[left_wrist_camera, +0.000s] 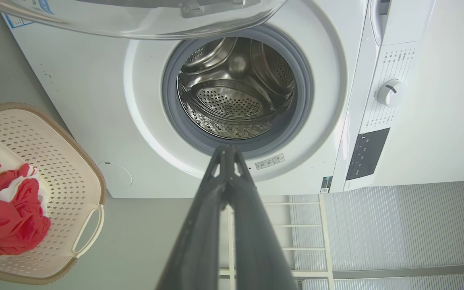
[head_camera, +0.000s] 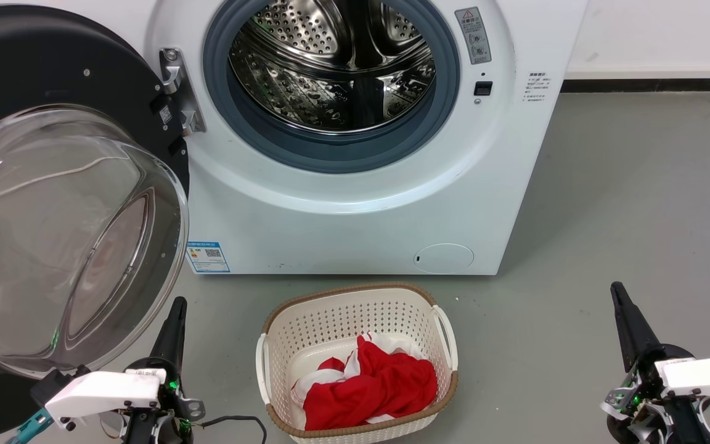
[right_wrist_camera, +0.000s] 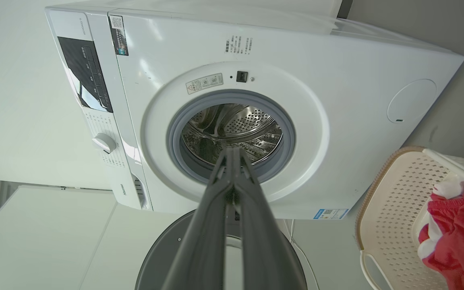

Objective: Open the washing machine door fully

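Head view high, facing down; wrist views low, seemingly rolled sideways, all sharing the washing machine [head_camera: 361, 216]

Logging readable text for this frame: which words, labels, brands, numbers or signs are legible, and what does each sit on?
No text reads clearly enough to quote.
Blue label, low on the washing machine front: QR code, print too small.
Grey warning sticker, upper right of that front: red triangle sign, characters too small.
Printed block near the front's right edge: blurred.
Dial markings on the control panel: too small.

Glossy glass-bowled washing machine door [head_camera: 53, 203]
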Available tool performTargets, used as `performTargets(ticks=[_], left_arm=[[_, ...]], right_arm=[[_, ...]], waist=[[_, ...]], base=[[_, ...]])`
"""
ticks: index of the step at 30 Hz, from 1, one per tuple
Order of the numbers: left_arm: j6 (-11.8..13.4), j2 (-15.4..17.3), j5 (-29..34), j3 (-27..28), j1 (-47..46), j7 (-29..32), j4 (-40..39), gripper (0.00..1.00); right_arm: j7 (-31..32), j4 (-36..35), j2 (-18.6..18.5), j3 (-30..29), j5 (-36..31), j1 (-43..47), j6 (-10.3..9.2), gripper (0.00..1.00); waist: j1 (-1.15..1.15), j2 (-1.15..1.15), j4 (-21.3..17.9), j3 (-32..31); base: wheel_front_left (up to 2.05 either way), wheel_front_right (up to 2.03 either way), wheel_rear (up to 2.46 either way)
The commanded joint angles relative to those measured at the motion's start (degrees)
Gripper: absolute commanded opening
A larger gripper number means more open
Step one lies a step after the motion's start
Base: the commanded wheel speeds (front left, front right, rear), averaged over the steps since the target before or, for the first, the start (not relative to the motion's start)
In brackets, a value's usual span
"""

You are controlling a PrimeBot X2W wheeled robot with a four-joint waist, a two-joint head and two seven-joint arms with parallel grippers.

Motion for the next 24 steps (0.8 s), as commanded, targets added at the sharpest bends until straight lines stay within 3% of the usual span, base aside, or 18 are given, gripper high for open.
performTargets(ticks=[1, 16, 24], left_arm=[[-0.3, 0.0, -1.1, 0.2, -1.0, 0.4, 0.1, 0.00], [-1.2, -0.2, -7.1, 1.1, -1.2, 1.9, 0.7, 0.00], [-1.1, -0.2, -6.9, 1.0, -1.1, 1.8, 0.6, 0.00]], right_arm=[[0.4, 0.1, 0.0, -0.1, 1.1, -1.0, 0.00, 0.00], [1.6, 1.2, 0.2, -0.7, 7.0, -1.7, -0.01, 0.00], [1.7, 1.1, 0.4, -0.9, 6.5, -1.7, 0.00, 0.00]], waist=[[0.00, 0.00, 0.0, 0.0], [0.00, 0.00, -0.1, 0.0], [0.00, 0.00, -0.1, 0.0]], base=[[0.00, 0.00, 0.00], [0.00, 0.00, 0.00], [0.00, 0.00, 0.00]])
